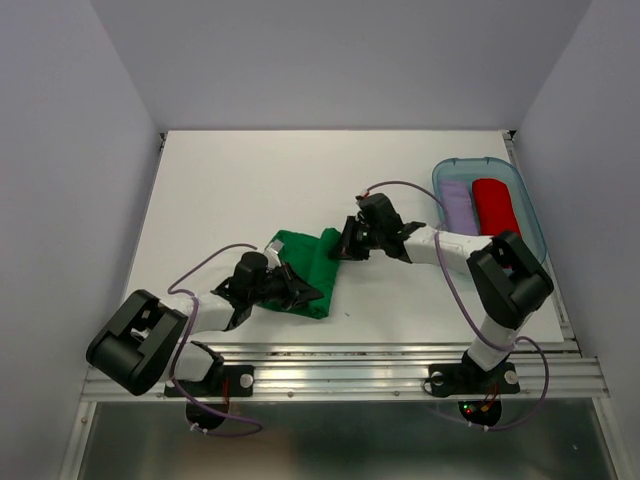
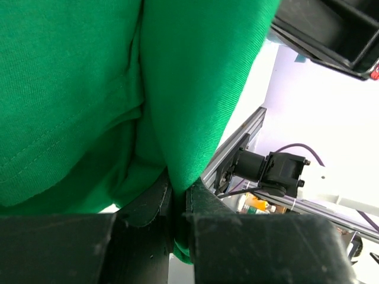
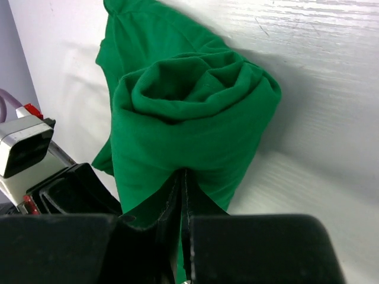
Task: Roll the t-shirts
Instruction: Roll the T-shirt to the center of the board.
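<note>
A bright green t-shirt lies partly rolled in the middle of the white table. My left gripper is at its near right side, shut on a fold of the green cloth that is pinched between the left jaws. My right gripper is at the shirt's far right end. In the right wrist view the rolled end shows its spiral, and the right gripper is shut on the roll's lower edge. A lilac rolled t-shirt and a red one lie in the bin.
A clear blue bin stands at the back right of the table. The aluminium rail runs along the near edge, with both arm bases on it. White walls close in the left, back and right sides.
</note>
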Available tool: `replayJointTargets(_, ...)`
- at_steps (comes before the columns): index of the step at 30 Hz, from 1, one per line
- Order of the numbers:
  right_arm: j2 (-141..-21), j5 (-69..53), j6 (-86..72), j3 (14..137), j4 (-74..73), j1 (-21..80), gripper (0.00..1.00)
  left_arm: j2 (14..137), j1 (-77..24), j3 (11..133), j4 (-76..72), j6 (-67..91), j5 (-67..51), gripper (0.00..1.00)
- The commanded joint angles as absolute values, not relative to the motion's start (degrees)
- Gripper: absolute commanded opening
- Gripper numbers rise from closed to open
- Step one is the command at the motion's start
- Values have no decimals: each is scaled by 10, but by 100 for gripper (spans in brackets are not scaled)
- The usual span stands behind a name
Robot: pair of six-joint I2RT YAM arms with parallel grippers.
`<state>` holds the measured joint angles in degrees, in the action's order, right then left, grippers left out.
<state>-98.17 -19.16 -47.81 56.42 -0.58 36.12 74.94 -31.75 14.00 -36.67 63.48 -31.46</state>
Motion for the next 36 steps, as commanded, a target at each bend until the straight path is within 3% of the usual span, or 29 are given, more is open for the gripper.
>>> replayJointTargets(1,-1008,-205,-479,608,40,374,7,743,-314,141,-373,623,-323,8)
replayJointTargets(5,-1033,-201,-483,628,40,379,7,720,-314,161,-303,599,-295,39)
replayJointTargets(6,-1037,-200,-484,635,38,379,6,705,-313,173,-263,586,-287,53)
replayJointTargets(8,-1048,-200,-487,642,38,379,6,688,-313,194,-202,564,-263,69)
replayJointTargets(10,-1059,-199,-488,651,38,384,6,667,-314,213,-152,546,-239,82)
replayJointTargets(14,-1079,-199,-489,669,36,384,5,642,-314,266,-16,503,-194,89)
replayJointTargets(23,-1124,-210,-475,712,16,405,5,557,-314,320,121,481,-107,87)
replayJointTargets(28,-1130,-214,-466,721,2,405,5,551,-314,324,125,490,-91,79)
replayJointTargets(31,-1133,-213,-457,729,-19,410,5,555,-313,327,118,499,-82,68)
replayJointTargets(34,-1136,-219,-452,737,-29,410,6,556,-314,330,106,500,-76,47)
replayJointTargets(35,-1134,-221,-452,737,-30,410,6,558,-313,330,101,497,-85,32)
replayJointTargets(36,-1125,-218,-449,737,-31,410,6,565,-314,330,88,493,-91,25)
